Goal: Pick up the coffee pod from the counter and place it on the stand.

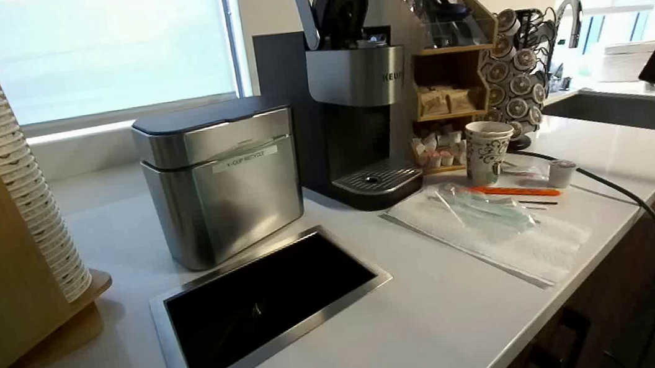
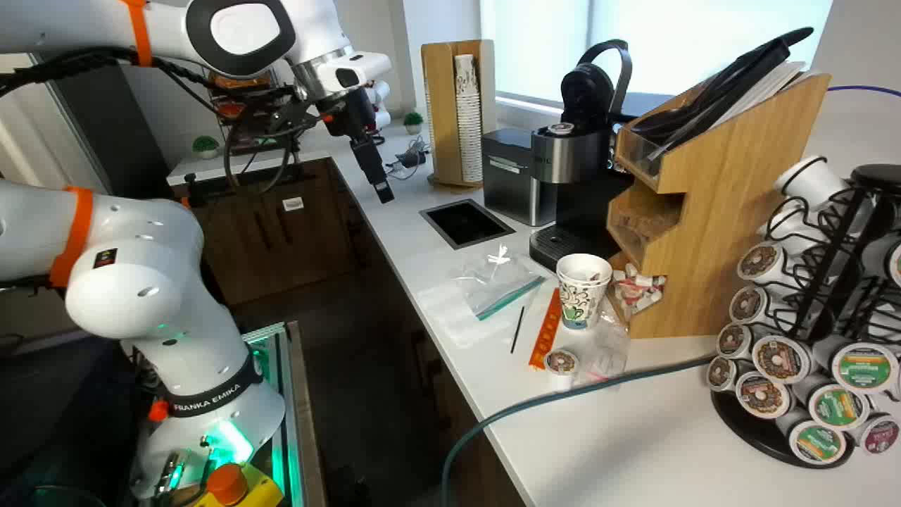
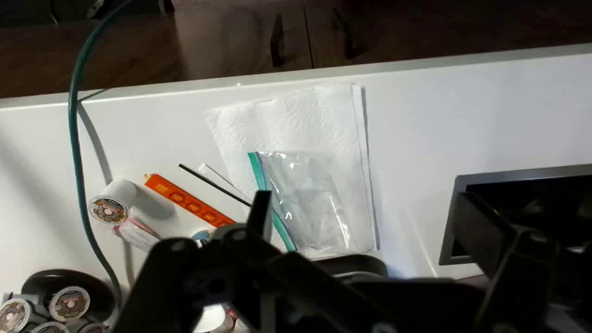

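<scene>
The coffee pod is small and whitish with a printed lid. It stands upright on the counter near an orange strip, also in an exterior view and in the wrist view. The stand, a dark wire rack full of pods, shows in both exterior views and partly in the wrist view. My gripper is high above the counter's front edge, well away from the pod. In the wrist view its fingers are wide apart with nothing between them.
Paper cups, a wooden organizer and the coffee machine stand along the back. A green cable crosses the counter beside the pod. A plastic bag, an orange strip and a counter opening lie nearby.
</scene>
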`<action>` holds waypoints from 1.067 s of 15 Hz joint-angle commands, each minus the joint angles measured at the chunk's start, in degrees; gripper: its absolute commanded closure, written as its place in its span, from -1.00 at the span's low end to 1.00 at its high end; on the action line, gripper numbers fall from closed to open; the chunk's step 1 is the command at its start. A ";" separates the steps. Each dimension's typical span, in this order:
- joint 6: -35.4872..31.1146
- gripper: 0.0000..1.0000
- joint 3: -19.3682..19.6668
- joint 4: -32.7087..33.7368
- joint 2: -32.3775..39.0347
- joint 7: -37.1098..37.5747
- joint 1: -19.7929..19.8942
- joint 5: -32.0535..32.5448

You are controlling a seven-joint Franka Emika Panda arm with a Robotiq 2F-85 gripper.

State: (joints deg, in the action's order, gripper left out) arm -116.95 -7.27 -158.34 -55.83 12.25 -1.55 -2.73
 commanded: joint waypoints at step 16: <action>-4.93 -1.00 2.04 -0.14 0.91 0.10 5.03 2.96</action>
State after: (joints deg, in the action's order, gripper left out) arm -118.13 -7.02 -158.56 -55.40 12.30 -0.13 -1.92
